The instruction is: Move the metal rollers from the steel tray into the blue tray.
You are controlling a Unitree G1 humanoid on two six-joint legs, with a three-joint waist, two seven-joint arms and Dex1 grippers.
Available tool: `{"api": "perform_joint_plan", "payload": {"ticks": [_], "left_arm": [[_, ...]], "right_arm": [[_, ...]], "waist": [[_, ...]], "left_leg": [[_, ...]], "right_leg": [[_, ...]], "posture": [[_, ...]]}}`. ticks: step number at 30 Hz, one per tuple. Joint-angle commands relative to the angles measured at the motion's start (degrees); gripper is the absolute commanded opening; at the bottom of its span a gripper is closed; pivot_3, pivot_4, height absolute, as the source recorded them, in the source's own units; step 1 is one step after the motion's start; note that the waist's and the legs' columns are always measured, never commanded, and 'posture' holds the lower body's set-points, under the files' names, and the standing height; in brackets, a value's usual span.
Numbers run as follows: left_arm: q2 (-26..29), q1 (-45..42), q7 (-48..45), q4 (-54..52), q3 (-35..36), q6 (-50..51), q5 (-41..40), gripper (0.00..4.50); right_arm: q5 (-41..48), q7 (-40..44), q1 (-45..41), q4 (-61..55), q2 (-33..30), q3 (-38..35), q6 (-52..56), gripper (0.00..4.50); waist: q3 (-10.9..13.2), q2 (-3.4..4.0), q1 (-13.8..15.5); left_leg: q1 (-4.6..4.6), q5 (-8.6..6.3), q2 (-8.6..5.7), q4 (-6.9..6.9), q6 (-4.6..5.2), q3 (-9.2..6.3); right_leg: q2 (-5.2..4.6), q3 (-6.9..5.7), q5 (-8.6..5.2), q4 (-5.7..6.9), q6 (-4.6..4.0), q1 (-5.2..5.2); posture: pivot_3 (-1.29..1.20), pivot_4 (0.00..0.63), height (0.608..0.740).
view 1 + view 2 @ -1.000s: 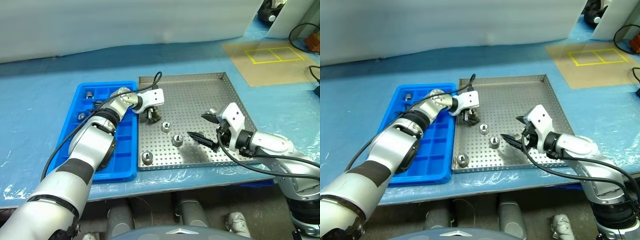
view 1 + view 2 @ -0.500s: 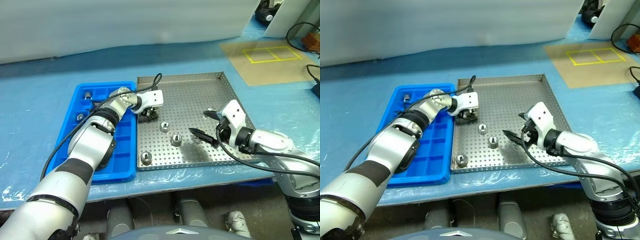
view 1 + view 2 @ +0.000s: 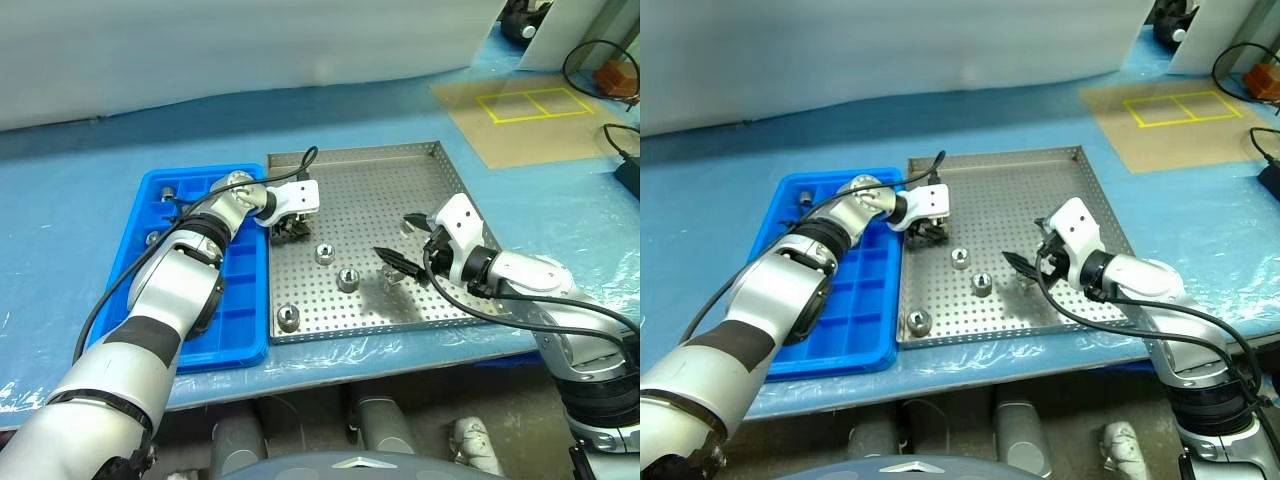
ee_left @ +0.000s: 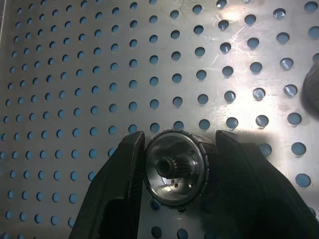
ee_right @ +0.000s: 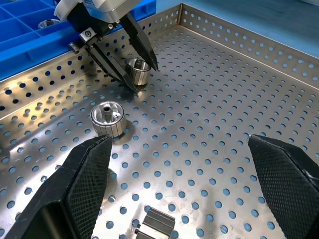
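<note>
Gripping one of the metal rollers (image 4: 175, 168), the left gripper (image 3: 288, 228) has its two black fingers (image 4: 122, 184) clamped on the ribbed sides, low over the steel tray (image 3: 440, 230) near the wall beside the blue tray (image 3: 243, 320). In the left wrist view that roller's dark bore faces the camera, so its short axis runs along the fingers. Three more rollers stand on end on the perforated floor, holes upward: one (image 3: 324, 254) just beside the left gripper, one (image 3: 348, 279) near the tray's middle, one (image 3: 288, 318) by the near rim. Two rollers (image 3: 166, 194) (image 3: 153, 238) sit in separate compartments on the blue tray's left side. A ridged metal roller (image 5: 152, 222) lies on its side close to the right gripper (image 3: 405, 250), whose jaws stand wide apart, holding nothing
</note>
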Motion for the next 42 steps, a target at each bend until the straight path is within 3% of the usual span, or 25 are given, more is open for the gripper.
{"api": "perform_joint_plan", "payload": {"ticks": [1,6,11,17,26,30,35,42], "left_arm": [[1.55,-0.75,-0.39,-0.46,3.13,-1.76,-2.93,1.88],[1.16,-2.05,-11.67,-3.28,12.49,1.83,-14.15,1.88],[4.47,0.62,-18.29,-7.62,14.24,2.61,-17.14,1.88],[11.2,9.46,-23.43,-23.92,15.77,8.58,-22.42,1.88],[22.28,26.19,-17.68,-60.22,25.92,35.56,-36.48,1.88],[26.34,37.76,-13.7,-73.09,29.22,42.28,-39.13,1.88],[29.83,49.9,-9.19,-82.65,34.27,44.09,-41.32,1.88],[32.14,59.27,-4.4,-82.42,41.72,43.08,-42.68,1.88]], "right_arm": [[-0.2,0.64,-2.0,0.05,0.5,-0.12,-1.96,4.5],[0.03,2.54,-5.24,2.58,2.11,1.65,-3.19,4.5],[0.03,5.87,-9.31,6.2,3.7,4.16,-4.76,4.5],[-1.53,11.24,-15.8,13.25,5.21,8.43,-8.22,4.5],[-6.06,19.49,-27.91,30.28,12.81,14.96,-17.84,4.5],[-7.77,22.32,-31.62,37.45,16.29,16.06,-22.15,4.5],[-9.09,25.29,-34.15,42.92,18.76,16.06,-25.81,4.5],[-10.04,27.39,-35.26,45.97,20.75,15.76,-27.73,4.5]], "waist": [[0.01,-0.01,-0.01],[0.03,-0.02,0.82],[0.05,-0.02,2.02],[0.09,0.02,3.71],[0.18,0.02,6.8],[0.18,0.03,8.08],[0.23,-0.04,9.03],[0.27,-0.13,10.72]], "left_leg": [[-0.01,0.0,0.0,0.0,0.0,0.0],[-0.29,0.0,-0.05,0.0,0.01,0.0],[-0.32,-0.02,-0.04,-0.08,0.04,0.0],[-0.15,0.08,0.07,-0.17,-0.12,0.02],[-0.22,0.16,0.14,-0.3,-0.27,0.02],[-0.24,0.19,0.14,-0.49,-0.32,0.01],[-0.31,0.27,0.18,-0.67,-0.46,-0.09],[-0.28,0.37,0.2,-0.71,-0.62,-0.27]], "right_leg": [[0.0,0.01,0.0,0.0,0.0,-0.02],[0.0,-0.01,0.04,0.02,-0.06,-0.24],[-0.02,-0.01,0.04,0.0,-0.08,-0.3],[-0.03,-0.04,0.04,0.16,-0.11,-0.3],[-0.07,-0.2,0.01,0.27,-0.2,-0.4],[-0.08,-0.3,-0.04,0.24,-0.28,-0.45],[-0.07,-0.49,-0.08,0.24,-0.32,-0.53],[-0.08,-0.66,-0.13,0.31,-0.39,-0.45]], "posture": [[-0.47,0.15,0.74],[-0.42,0.15,0.74],[-0.34,0.15,0.74],[-0.2,0.15,0.74],[0.04,0.15,0.74],[0.13,0.15,0.74],[0.2,0.15,0.74],[0.23,0.15,0.74]]}}
